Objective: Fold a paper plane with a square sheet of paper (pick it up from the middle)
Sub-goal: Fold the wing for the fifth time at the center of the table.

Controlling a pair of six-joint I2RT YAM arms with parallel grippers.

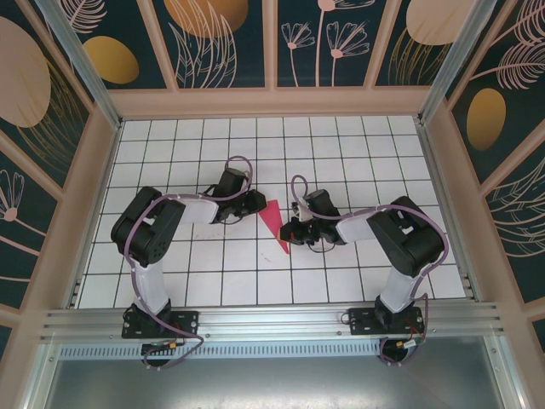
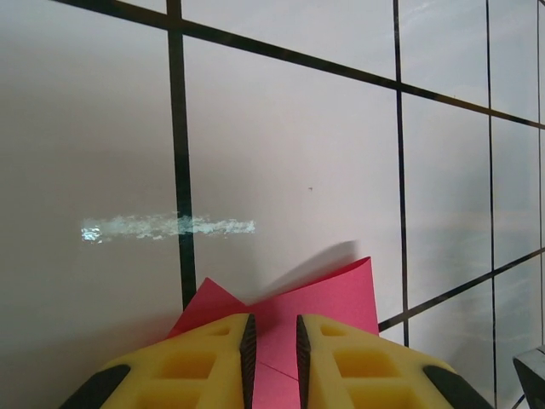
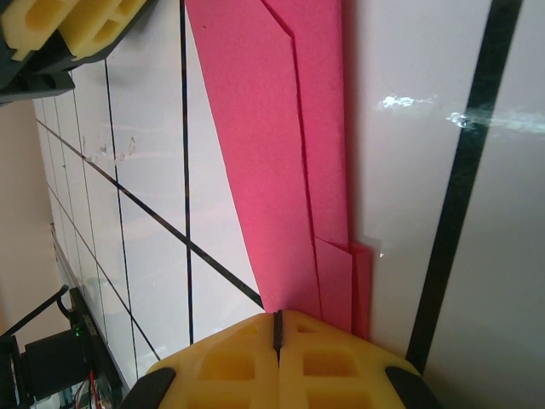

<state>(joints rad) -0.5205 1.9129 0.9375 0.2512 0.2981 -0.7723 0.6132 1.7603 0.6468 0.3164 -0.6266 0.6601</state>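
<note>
Pink paper folded to narrow pointed wedge, flat on surface, lying between both claws.
Left claw: narrow gap, wide end of paper right under tips, one flap lifted just ahead. Pinching or only pressing, cannot tell.
Right claw: closed tight, tips against layered edge, seemingly pinning it.
Judged step: late fold, wing creasing.
Next move calls for steady hold on one side, flap turned over, pressed flat along crease.

Your left arm and right arm both elbow in toward the middle. Left tool has its jaws a thin crack apart, right tool is pinched fully closed.
</note>
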